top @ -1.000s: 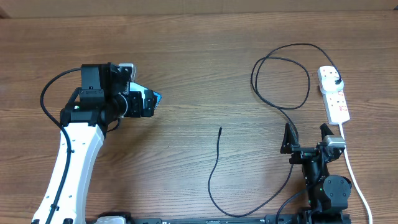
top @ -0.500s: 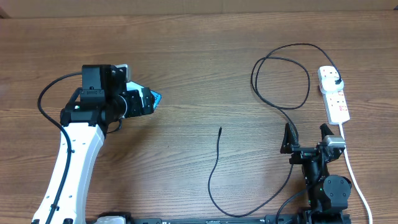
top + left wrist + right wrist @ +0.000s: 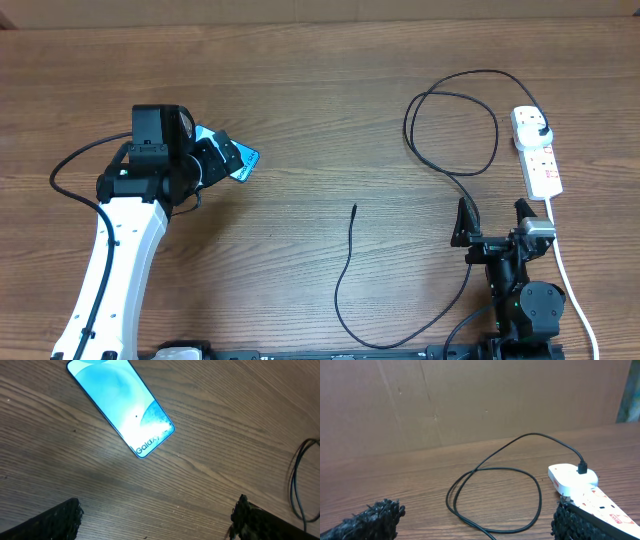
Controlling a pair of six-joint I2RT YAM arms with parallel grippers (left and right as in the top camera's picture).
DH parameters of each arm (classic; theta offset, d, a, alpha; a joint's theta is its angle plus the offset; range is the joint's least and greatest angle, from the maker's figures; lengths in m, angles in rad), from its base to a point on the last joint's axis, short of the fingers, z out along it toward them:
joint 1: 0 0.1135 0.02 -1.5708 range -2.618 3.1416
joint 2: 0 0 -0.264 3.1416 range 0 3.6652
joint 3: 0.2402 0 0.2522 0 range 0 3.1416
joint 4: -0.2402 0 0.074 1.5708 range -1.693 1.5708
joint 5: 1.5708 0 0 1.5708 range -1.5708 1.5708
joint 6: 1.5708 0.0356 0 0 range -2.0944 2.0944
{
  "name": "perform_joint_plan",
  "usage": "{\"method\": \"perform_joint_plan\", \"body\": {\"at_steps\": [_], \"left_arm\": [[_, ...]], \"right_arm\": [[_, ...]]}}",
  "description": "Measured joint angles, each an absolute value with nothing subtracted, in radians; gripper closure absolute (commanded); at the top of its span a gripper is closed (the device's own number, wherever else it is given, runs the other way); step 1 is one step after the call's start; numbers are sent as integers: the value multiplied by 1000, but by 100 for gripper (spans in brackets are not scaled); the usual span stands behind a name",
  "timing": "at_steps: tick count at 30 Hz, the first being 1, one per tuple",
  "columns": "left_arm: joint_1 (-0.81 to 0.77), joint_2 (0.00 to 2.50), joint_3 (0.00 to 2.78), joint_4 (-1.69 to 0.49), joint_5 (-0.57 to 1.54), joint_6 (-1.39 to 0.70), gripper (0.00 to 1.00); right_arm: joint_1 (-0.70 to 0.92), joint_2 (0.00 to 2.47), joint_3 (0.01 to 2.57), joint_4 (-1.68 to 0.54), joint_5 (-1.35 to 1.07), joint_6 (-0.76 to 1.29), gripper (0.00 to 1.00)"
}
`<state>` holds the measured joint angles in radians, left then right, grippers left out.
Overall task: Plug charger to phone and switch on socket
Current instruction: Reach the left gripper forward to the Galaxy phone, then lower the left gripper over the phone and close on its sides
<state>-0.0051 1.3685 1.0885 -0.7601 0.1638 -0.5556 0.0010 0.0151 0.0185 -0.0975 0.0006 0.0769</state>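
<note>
The phone (image 3: 120,405) lies flat on the wooden table with its light blue screen lit; in the overhead view only its corner (image 3: 245,158) shows past my left arm. My left gripper (image 3: 157,520) is open and empty, above the table just short of the phone. The charger's black cable (image 3: 450,130) loops from its plug in the white socket strip (image 3: 540,160) down to its free connector tip (image 3: 354,208) at mid-table. My right gripper (image 3: 477,520) is open and empty near the front edge, facing the cable loop (image 3: 495,495) and the strip (image 3: 580,485).
The strip's thick white cord (image 3: 570,285) runs along the right side toward the front edge. A brown cardboard wall (image 3: 470,400) stands behind the table. Bare wood lies between the phone and the cable tip.
My left gripper has shifted and turned a little, so more of the phone's blue corner shows beside it. The right arm, cable and strip have not moved.
</note>
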Motion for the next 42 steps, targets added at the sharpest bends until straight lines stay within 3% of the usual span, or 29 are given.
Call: {"method": "perform_joint_plan", "body": {"at_steps": [7,19,34,42], "left_arm": [[-5,1369,1089,-756,159,-604,0],[-5,1369,1089,-852,59,-916,0],[-5,1372,1092,-926,2,-1076,0],[-36,1514,1258,-1052,-28,-1102,0]], "right_arm": [[1,15,19,-97,1,77,0],[1,15,19,-97,0,77,0],[1,15,19,-97,1,77,0],[1,15,19,-98,1,77,0]]}}
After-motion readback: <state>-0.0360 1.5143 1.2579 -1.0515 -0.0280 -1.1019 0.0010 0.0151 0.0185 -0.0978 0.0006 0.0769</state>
